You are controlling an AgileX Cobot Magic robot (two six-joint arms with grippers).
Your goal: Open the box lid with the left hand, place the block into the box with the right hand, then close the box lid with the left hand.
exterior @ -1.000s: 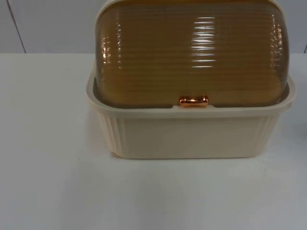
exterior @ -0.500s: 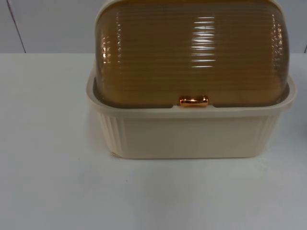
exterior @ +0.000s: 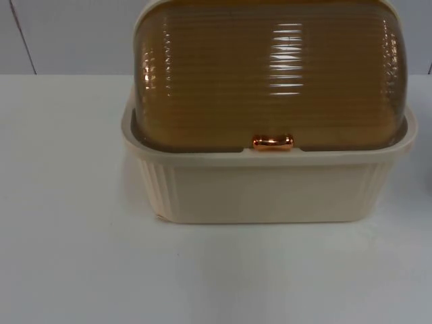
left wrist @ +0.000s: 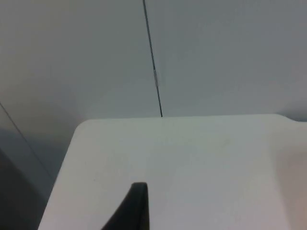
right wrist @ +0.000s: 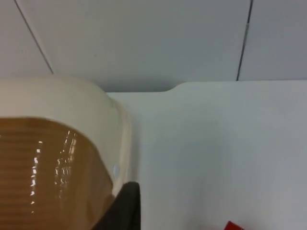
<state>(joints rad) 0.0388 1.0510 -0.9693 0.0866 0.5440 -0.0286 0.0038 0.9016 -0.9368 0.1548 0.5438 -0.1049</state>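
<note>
A cream box (exterior: 270,192) stands in the middle of the table in the top view. Its ribbed amber dome lid (exterior: 270,74) is down, with a small copper handle (exterior: 273,142) at the lid's front edge. My left gripper (left wrist: 135,208) hangs over bare white table near a rounded table corner, away from the box. My right gripper (right wrist: 125,207) is close beside the box's cream end (right wrist: 112,124), with the amber lid (right wrist: 43,167) next to it. A small piece of the red block (right wrist: 233,226) lies on the table near that gripper.
The grey partition wall (exterior: 67,34) rises right behind the box. White table (exterior: 216,277) stretches in front of the box and to both its sides. The table's rounded corner (left wrist: 81,125) lies near the left gripper.
</note>
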